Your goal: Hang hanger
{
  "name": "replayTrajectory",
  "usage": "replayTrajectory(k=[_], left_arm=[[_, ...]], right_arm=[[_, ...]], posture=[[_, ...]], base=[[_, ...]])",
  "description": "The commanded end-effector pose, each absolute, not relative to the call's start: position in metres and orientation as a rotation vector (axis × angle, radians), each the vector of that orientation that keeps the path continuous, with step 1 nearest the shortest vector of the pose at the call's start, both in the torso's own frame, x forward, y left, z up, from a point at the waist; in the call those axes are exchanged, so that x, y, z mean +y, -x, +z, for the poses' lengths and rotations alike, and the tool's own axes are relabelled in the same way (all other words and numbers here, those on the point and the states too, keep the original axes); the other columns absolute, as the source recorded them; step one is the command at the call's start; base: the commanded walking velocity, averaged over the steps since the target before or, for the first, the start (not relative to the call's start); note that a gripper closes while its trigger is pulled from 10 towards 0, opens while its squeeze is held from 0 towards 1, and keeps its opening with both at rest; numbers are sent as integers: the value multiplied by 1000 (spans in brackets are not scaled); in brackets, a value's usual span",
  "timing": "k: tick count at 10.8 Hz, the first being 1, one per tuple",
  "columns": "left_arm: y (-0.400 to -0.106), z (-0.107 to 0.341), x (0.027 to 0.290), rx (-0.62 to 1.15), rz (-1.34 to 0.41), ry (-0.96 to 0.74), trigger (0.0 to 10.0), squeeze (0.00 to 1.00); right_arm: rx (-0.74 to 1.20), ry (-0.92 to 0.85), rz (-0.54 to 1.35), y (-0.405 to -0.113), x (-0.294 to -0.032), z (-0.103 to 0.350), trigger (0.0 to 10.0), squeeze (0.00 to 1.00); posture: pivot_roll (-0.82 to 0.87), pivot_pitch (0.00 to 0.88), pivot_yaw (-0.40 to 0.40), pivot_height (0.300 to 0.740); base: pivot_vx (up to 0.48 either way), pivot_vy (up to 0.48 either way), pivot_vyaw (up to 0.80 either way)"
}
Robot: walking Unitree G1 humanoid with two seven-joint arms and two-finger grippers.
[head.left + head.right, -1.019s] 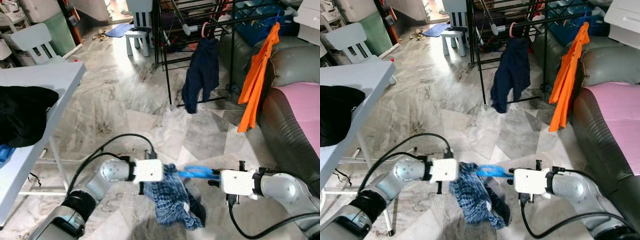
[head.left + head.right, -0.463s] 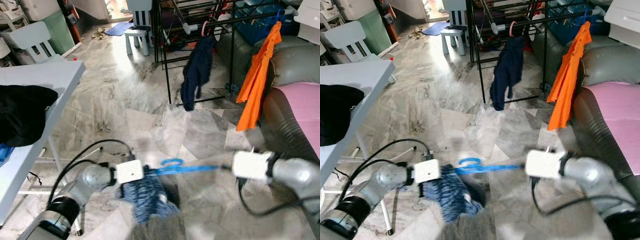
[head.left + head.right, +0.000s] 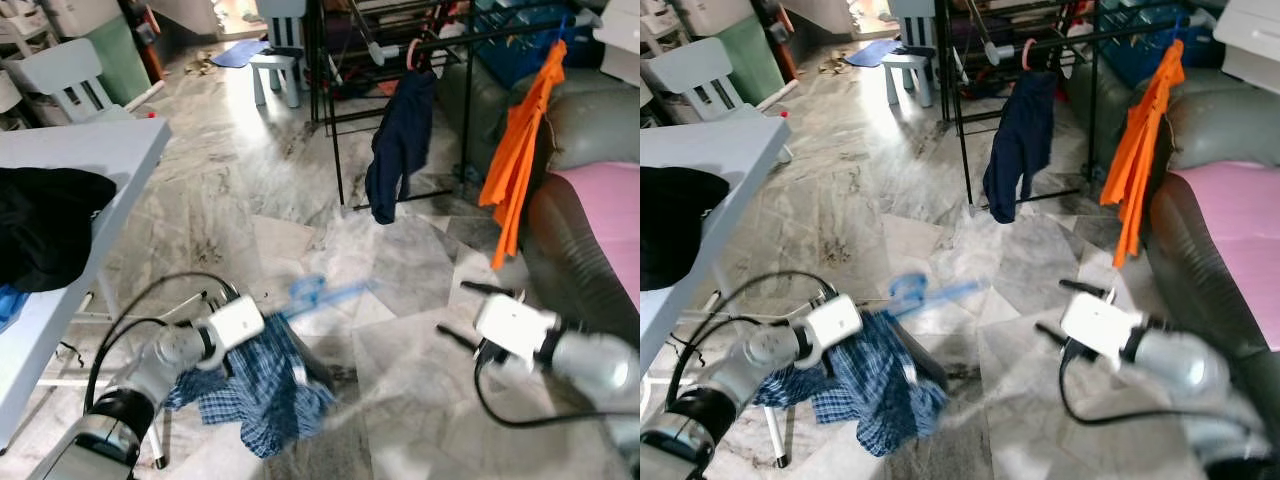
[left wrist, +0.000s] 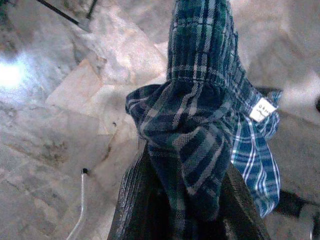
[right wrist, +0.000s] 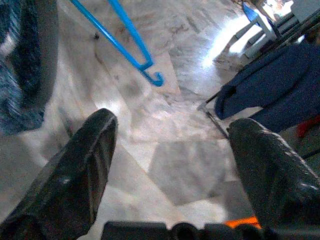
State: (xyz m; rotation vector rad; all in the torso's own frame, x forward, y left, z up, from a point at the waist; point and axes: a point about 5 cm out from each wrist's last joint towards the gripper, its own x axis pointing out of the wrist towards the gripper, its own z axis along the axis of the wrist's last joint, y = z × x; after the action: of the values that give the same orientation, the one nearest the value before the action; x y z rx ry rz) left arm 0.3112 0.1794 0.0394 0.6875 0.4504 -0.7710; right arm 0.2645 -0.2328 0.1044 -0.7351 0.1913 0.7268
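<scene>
Over the marble floor (image 3: 290,210), the left gripper (image 3: 262,322) is clamping the plaid garment (image 3: 262,385) on the blue hanger (image 3: 322,293), the right gripper (image 3: 462,314) is spreading wide, empty, and the rack (image 3: 480,30) is standing well apart, hanging undone.

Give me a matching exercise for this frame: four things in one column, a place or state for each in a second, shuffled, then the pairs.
1. plaid garment
2. orange garment
3. right gripper
4. black cloth

A. lying on the white table
B. open, holding nothing
C. hanging by the sofa
D. held by the left gripper, with the blue hanger

Pairs: 1-D, 2-C, 3-B, 4-A
</scene>
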Motion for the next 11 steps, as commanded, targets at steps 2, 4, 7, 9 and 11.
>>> replayTrajectory(k=[2,4,7,9,11], left_arm=[[-316,56,172,352,-795,-544,0,0],[-312,88,148,50,-923,-484,0,0],[-296,97,128,-69,-1032,-459,0,0],[-289,113,116,-180,-1115,-506,0,0],[-294,129,109,-254,-1108,-514,0,0]], right_arm=[[201,610,715,-260,-222,96,10000,1000],[262,462,601,-261,-214,70,10000,1000],[343,333,520,-264,-195,43,10000,1000],[328,328,518,-276,-185,45,10000,1000],[347,314,547,-277,-177,40,10000,875]], posture=[[-148,72,127,740],[-134,73,109,740],[-122,72,99,740],[-121,67,95,740],[-119,70,93,740]], base=[[0,0,0],[0,0,0],[0,0,0],[0,0,0],[0,0,0]])
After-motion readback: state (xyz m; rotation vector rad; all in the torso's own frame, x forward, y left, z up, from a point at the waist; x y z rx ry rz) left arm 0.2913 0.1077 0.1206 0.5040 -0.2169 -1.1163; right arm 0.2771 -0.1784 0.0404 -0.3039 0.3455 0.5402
